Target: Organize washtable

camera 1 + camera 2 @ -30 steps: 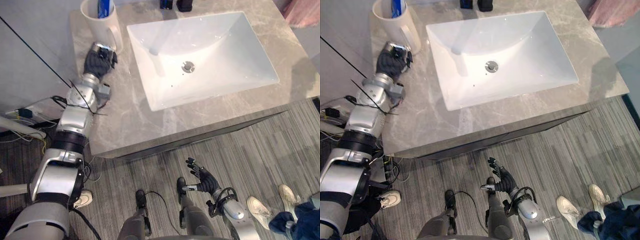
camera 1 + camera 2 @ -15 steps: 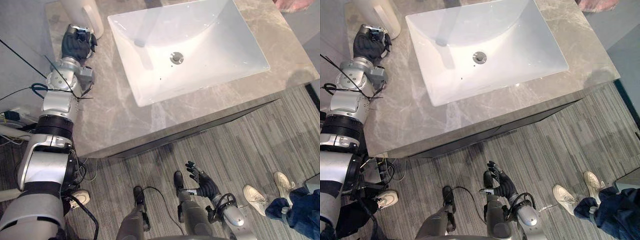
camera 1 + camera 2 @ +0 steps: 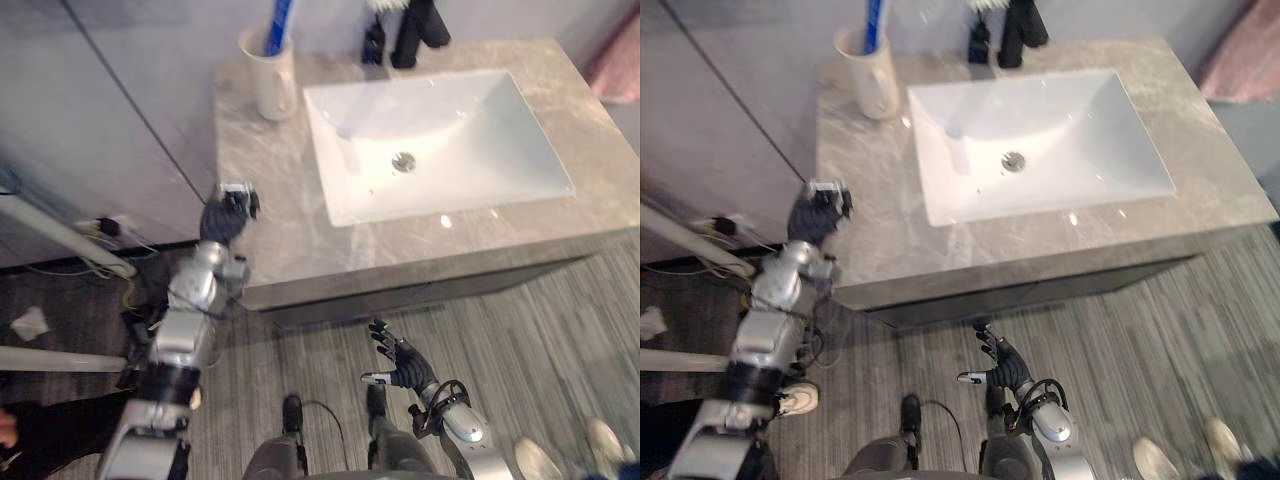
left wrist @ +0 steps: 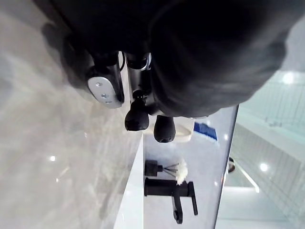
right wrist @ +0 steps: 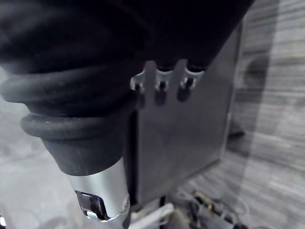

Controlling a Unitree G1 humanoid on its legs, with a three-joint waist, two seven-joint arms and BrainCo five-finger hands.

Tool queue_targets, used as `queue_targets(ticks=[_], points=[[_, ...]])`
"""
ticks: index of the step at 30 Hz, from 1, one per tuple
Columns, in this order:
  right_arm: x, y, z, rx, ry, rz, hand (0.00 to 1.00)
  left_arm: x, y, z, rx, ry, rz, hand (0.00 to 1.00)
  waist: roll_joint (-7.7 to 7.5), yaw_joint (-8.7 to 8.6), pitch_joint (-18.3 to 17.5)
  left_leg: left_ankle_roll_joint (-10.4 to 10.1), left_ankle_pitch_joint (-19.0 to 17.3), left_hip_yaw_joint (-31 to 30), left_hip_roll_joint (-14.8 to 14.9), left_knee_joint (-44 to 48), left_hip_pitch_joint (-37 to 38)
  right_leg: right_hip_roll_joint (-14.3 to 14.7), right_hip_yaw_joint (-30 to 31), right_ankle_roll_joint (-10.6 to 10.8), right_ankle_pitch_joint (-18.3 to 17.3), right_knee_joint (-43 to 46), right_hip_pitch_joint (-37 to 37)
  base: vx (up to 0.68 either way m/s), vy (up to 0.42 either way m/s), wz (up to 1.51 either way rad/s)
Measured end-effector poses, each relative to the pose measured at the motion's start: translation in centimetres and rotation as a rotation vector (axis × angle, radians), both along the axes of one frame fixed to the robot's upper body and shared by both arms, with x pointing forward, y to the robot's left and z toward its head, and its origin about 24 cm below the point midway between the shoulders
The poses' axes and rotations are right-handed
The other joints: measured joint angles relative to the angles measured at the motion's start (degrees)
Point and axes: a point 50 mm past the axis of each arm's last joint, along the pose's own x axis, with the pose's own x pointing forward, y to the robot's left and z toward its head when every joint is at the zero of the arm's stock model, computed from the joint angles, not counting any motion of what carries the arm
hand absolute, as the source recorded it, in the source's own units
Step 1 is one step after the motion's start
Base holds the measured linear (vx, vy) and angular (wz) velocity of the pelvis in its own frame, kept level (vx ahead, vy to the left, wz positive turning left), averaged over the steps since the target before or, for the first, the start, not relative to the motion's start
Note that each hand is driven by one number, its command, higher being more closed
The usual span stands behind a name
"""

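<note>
Your left hand (image 3: 226,218) hangs at the washtable's (image 3: 272,232) left edge, near its front corner. It is nearly closed, and nothing shows in it. The risk lies in the long reach to the white cup (image 3: 273,88) at the back left corner. It is tall, with a blue item (image 3: 280,28) standing out of its top, so a push high on its side could well tip it toward the sink (image 3: 500,150) nearby or off the left edge. The black faucet (image 3: 418,28) and a small dark bottle (image 3: 374,42) at the back edge are easy to clip. The cup stands upright, glossy and probably slippery. Your right hand (image 3: 402,362) hangs low before the washtable, fingers spread, empty.
</note>
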Motion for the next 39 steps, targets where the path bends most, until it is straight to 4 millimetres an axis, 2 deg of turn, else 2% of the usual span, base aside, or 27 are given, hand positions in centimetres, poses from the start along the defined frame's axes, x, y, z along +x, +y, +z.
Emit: queue_targets(ticks=[1,4,6,7,10,12,15,17,19,22,27,28,30,32,35,37,39], points=[[0.2,-0.2,0.0,-0.009,-0.002,0.002,0.00,-0.6,0.2,-1.4,-0.007,0.056,0.010,1.00,0.88,0.23,-0.94,0.02,0.31,-1.36,-0.18,-0.49,0.91,-0.16,-1.41,-0.02,-0.42,0.00,1.32,0.02,-0.003,0.46],[0.9,-0.9,0.1,-0.026,-0.010,-0.019,0.00,-2.0,1.0,-3.4,-0.020,0.134,0.036,1.00,1.77,0.68,-2.24,0.12,0.73,-3.25,-0.44,-0.90,2.23,-0.43,-3.40,0.29,-1.11,0.00,3.52,0.00,0.011,0.39],[0.9,-1.3,0.0,-0.038,-0.007,-0.026,0.00,-2.6,1.6,-3.8,-0.035,0.147,0.054,1.00,1.76,0.99,-2.98,0.19,1.15,-4.64,-0.62,-1.29,3.18,-0.61,-4.91,0.35,-1.48,0.00,5.02,0.01,0.007,0.36],[0.9,-1.4,0.0,-0.039,-0.005,-0.029,0.00,-3.1,2.2,-4.0,-0.045,0.149,0.075,1.00,1.50,1.99,-3.78,0.18,1.38,-4.87,-0.65,-1.94,4.08,-0.60,-5.17,0.37,-1.69,0.00,5.72,0.02,0.010,0.17],[0.0,-2.1,-0.5,-0.038,0.025,-0.068,0.00,-5.3,3.0,-3.8,-0.126,0.120,0.130,1.00,1.07,2.07,-5.30,0.39,2.16,-6.95,-1.06,-3.24,6.00,-0.93,-7.55,0.56,-2.72,0.20,8.06,0.03,0.005,0.35],[-0.8,-2.4,-1.1,-0.036,0.058,-0.087,0.00,-7.0,2.7,-4.4,-0.191,0.129,0.142,1.00,1.12,2.21,-6.44,0.52,2.61,-7.87,-1.39,-4.31,6.91,-1.18,-8.42,0.59,-3.69,1.23,8.51,0.03,0.024,0.28],[-1.6,-2.2,-1.7,-0.019,0.098,-0.099,0.00,-9.8,1.9,-7.1,-0.268,0.235,0.151,1.00,1.28,2.33,-7.99,0.56,2.64,-8.18,-1.39,-4.75,7.65,-1.56,-8.72,0.80,-4.78,2.55,8.58,0.02,0.016,0.07],[-2.2,-2.1,-2.2,-0.010,0.125,-0.111,0.00,-11.2,0.9,-8.6,-0.330,0.301,0.142,1.00,1.17,2.34,-8.28,0.56,2.65,-8.23,-1.42,-4.82,7.90,-1.65,-8.80,0.79,-4.86,2.60,8.79,0.00,0.007,0.04],[-3.0,-2.1,-2.7,0.002,0.165,-0.128,0.00,-12.8,-1.1,-10.7,-0.401,0.409,0.075,1.00,1.14,2.18,-8.30,0.56,2.65,-8.40,-1.40,-5.69,8.80,-1.70,-9.16,0.80,-5.28,2.63,9.43,-0.02,-0.001,0.05],[-3.7,-2.0,-3.1,0.003,0.188,-0.124,0.00,-14.0,-3.0,-12.9,-0.426,0.529,-0.013,1.00,1.06,2.14,-8.34,0.61,2.69,-8.26,-1.29,-6.00,9.33,-1.75,-9.28,0.97,-6.14,3.55,9.40,0.00,0.000,0.00],[-4.2,-1.7,-4.0,0.006,0.234,-0.121,0.00,-14.7,-3.9,-15.4,-0.423,0.659,-0.057,1.00,0.72,2.09,-8.55,0.61,2.69,-8.21,-1.03,-5.93,9.09,-1.42,-9.48,1.24,-5.87,3.17,9.36,0.00,0.000,0.00],[-4.4,-1.7,-4.3,0.004,0.250,-0.122,0.00,-15.0,-4.2,-16.2,-0.415,0.702,-0.069,0.00,0.67,2.09,-8.59,0.60,2.68,-8.20,-0.98,-5.70,8.77,-1.33,-9.54,1.17,-5.77,2.84,9.31,0.00,0.000,0.00],[-4.7,-1.7,-5.1,0.002,0.288,-0.122,0.00,-15.7,-4.4,-17.9,-0.384,0.788,-0.086,0.00,0.49,2.10,-8.70,0.58,2.68,-7.92,-0.78,-5.58,8.37,-1.04,-9.49,1.02,-5.37,2.03,9.26,0.01,-0.009,-0.03],[-4.9,-1.7,-6.8,-0.016,0.362,-0.142,0.00,-16.7,-4.1,-20.4,-0.357,0.918,-0.065,0.00,0.20,2.08,-8.75,0.52,2.64,-7.62,-0.49,-5.60,8.26,-0.59,-9.36,0.77,-4.94,1.28,9.32,0.01,-0.022,-0.06],[-5.5,-2.1,-8.6,-0.061,0.453,-0.164,0.00,-17.3,-4.0,-22.6,-0.272,1.041,-0.054,0.00,0.12,2.10,-8.70,0.41,2.56,-7.36,-0.46,-5.60,8.28,-0.41,-9.11,0.74,-4.93,1.14,9.33,0.00,-0.009,-0.03],[-6.4,-2.4,-10.3,-0.120,0.549,-0.182,0.00,-18.6,-3.1,-24.8,-0.080,1.183,-0.026,0.00,-0.04,2.10,-8.64,0.28,2.45,-6.79,-0.41,-5.59,8.51,-0.31,-8.22,0.71,-4.90,1.13,9.30,-0.02,0.002,-0.11],[-7.7,-2.7,-11.6,-0.136,0.635,-0.215,0.00,-19.4,-2.3,-25.9,0.005,1.268,0.020,0.00,-0.21,2.04,-8.56,0.18,2.35,-6.26,-0.38,-5.57,8.71,-0.30,-7.90,0.69,-4.86,1.16,9.32,-0.02,0.003,-0.13]])
